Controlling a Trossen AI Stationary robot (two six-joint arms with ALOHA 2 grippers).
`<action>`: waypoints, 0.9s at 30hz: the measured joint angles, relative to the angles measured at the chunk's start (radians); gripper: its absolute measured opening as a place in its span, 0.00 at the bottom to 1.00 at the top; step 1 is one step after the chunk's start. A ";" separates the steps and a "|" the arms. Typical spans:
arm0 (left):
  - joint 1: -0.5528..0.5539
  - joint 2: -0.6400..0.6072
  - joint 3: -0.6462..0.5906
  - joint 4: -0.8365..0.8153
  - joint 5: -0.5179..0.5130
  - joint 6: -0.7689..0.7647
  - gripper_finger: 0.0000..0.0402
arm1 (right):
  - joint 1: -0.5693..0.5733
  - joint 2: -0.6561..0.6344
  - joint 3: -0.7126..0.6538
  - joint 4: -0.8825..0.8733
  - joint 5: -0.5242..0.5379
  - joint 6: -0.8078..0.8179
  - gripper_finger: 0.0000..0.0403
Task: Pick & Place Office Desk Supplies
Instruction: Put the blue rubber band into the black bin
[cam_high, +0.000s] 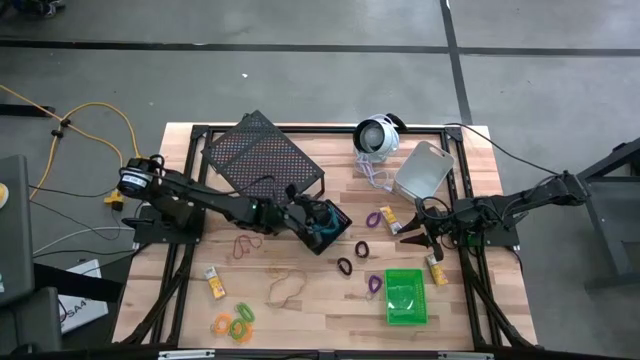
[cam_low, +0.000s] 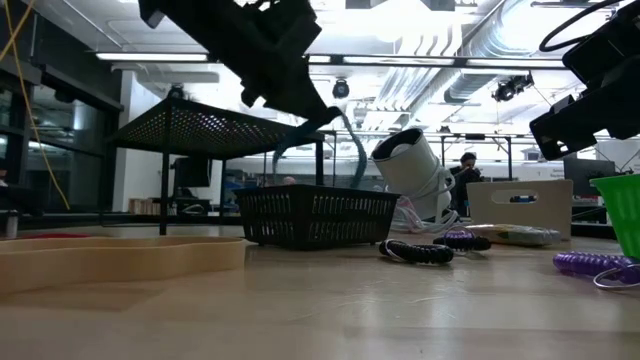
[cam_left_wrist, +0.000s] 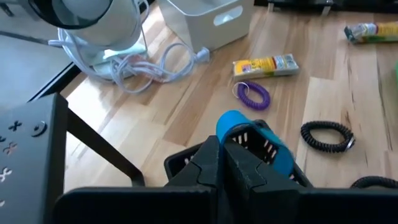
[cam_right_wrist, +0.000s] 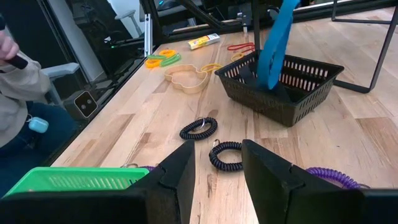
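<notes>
My left gripper hovers over the small black bin at the table's middle, shut on a blue elastic loop. The loop hangs down into that bin. My right gripper waits open at the table's right side with nothing between its fingers. Two black loops lie flat on the wood ahead of it. The green bin stands near the front right, the grey bin at the far right. My left gripper pinches the blue loop's upper end between its two shut fingers, which slant down from the table's left. The loop hangs slack below the fingers, and its lower end reaches inside the black bin.
A large black mesh rack stands just behind the black bin. A round white-and-black device with a cord sits at the far edge. Purple loops, yellow pieces, brown loops and orange and green loops lie scattered.
</notes>
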 joint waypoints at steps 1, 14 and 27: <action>0.000 0.000 0.000 0.002 0.000 0.000 0.00 | 0.000 0.000 0.000 0.000 0.000 0.000 0.30; 0.000 0.000 0.000 -0.001 0.002 0.000 0.12 | 0.000 0.000 0.000 0.002 0.000 0.000 0.30; 0.000 0.000 0.000 -0.037 0.088 -0.031 0.14 | 0.000 0.000 0.000 0.003 0.000 0.000 0.30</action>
